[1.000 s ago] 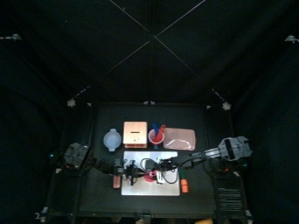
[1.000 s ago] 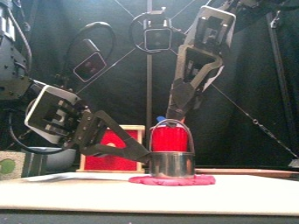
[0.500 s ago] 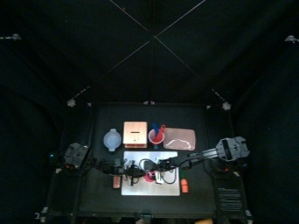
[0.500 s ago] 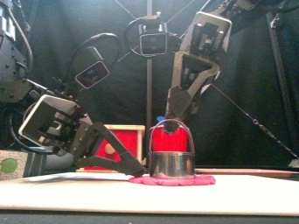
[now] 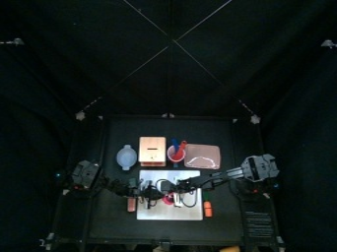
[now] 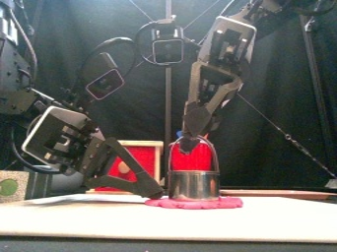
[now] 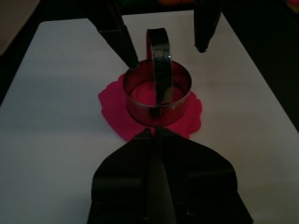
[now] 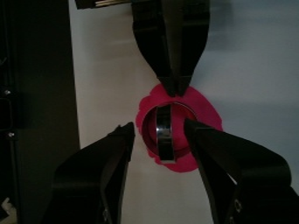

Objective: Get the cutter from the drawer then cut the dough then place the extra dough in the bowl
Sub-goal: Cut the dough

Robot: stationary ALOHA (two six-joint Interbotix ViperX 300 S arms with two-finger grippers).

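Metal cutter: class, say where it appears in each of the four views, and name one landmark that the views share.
Top view: cutter on the white board, low centre.
Front view: cutter low at centre, standing on the dough.
Left wrist view: cutter at centre, just past the jaws.
Right wrist view: cutter between the open jaws.
Shared landmark: the pink dough beneath it.
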